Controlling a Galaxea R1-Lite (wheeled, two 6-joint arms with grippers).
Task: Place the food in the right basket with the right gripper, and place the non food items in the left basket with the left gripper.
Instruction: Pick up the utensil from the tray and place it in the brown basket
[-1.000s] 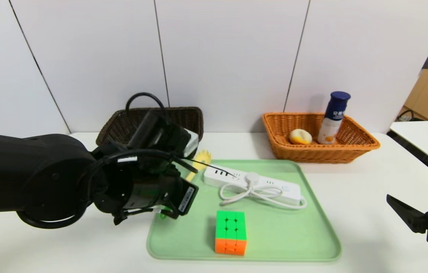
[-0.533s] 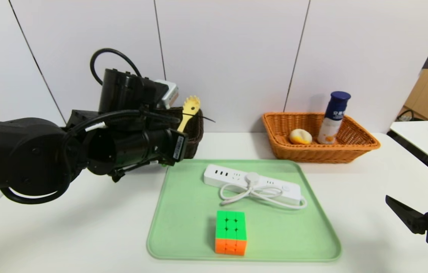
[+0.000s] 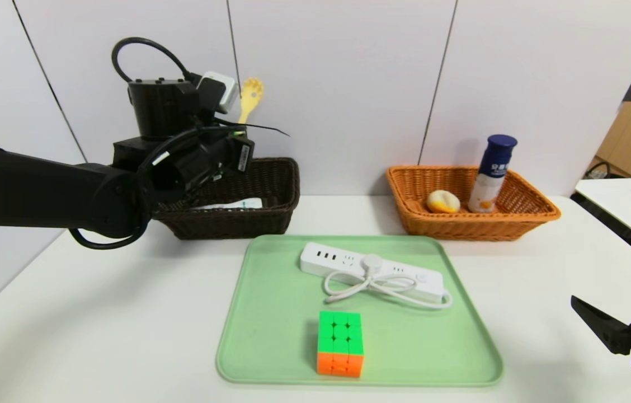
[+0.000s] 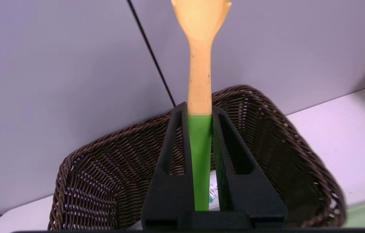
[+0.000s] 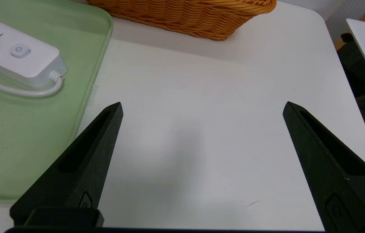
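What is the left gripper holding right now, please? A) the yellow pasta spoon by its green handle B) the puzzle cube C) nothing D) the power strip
A: in the left wrist view the left gripper is shut on the pasta spoon, clamping its green handle, with the dark brown basket beneath it.

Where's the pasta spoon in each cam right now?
Head view: pasta spoon raised above the dark brown basket, only its yellow head showing past the left gripper.
Left wrist view: spoon centred, green handle clamped between the shut fingers, head pointing away.
Right wrist view: not in it.
Shared landmark: the dark brown basket, seen in the head and left wrist views.
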